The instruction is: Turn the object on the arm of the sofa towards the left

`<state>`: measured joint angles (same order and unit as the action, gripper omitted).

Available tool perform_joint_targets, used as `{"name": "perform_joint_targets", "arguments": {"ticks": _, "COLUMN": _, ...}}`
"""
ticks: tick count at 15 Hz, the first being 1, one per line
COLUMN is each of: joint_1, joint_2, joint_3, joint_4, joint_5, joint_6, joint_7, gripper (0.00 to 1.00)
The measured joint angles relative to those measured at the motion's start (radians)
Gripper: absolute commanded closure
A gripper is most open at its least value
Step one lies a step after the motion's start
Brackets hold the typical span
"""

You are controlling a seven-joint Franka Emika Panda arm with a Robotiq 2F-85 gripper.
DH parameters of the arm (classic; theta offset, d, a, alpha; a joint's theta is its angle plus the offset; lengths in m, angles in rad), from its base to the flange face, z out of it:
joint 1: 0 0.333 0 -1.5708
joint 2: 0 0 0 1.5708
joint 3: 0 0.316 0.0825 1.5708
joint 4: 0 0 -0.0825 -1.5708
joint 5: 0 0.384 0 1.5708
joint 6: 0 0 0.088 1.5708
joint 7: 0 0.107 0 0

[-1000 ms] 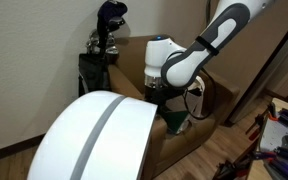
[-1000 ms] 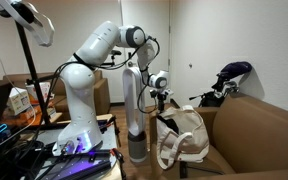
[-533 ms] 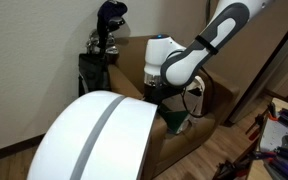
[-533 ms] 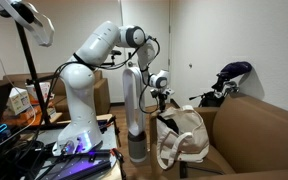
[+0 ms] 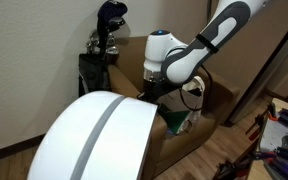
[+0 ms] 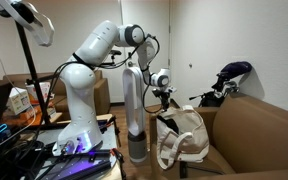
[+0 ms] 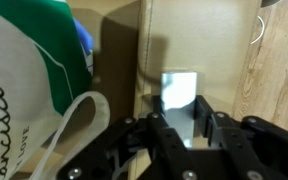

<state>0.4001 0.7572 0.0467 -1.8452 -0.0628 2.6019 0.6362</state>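
A white bag (image 6: pixel 187 133) with a dark green lower part stands on the seat of the sofa (image 6: pixel 212 118), beside the arm, a tan boxy block. In an exterior view the bag (image 5: pixel 180 119) shows just under the wrist, partly hidden by it. The wrist view has the bag (image 7: pixel 24 70) at the left with its looped white handle (image 7: pixel 76 122) hanging free. My gripper (image 7: pixel 180 108) points down over the tan sofa arm (image 7: pixel 119 50), jaws shut on a shiny, flat rectangular object between the fingers. The gripper (image 6: pixel 162 97) sits beside the bag.
A large white dome with a grey stripe (image 5: pixel 96 135) fills the foreground and hides the front of the sofa. A black bundle (image 5: pixel 106 30) stands behind the sofa by the wall. Cardboard boxes (image 6: pixel 24 97) and a tripod (image 6: pixel 29 70) stand beside the robot's base.
The jaws have closed from wide apart to shut on the shiny rectangular object. The wrist has risen slightly above the bag; the bag itself has hardly moved.
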Motion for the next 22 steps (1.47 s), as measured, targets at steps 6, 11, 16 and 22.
{"name": "perform_joint_targets", "arguments": {"ticks": 6, "joint_1": 0.032, "joint_2": -0.003, "joint_3": -0.031, "joint_4": 0.001, "joint_5": -0.029, "joint_6": 0.000, "joint_7": -0.011, "gripper": 0.89}}
{"name": "perform_joint_targets", "arguments": {"ticks": 11, "joint_1": -0.012, "joint_2": 0.004, "joint_3": 0.032, "joint_4": 0.011, "joint_5": -0.025, "joint_6": -0.033, "joint_7": -0.245, "gripper": 0.89}}
{"name": "perform_joint_targets", "arguments": {"ticks": 16, "joint_1": -0.046, "joint_2": 0.005, "joint_3": 0.054, "joint_4": 0.062, "joint_5": -0.035, "joint_6": -0.207, "joint_7": -0.496, "gripper": 0.64}}
{"name": "perform_joint_targets", "arguments": {"ticks": 22, "joint_1": -0.052, "joint_2": 0.019, "joint_3": 0.065, "joint_4": 0.089, "joint_5": -0.064, "joint_6": -0.278, "joint_7": -0.614, "gripper": 0.89}}
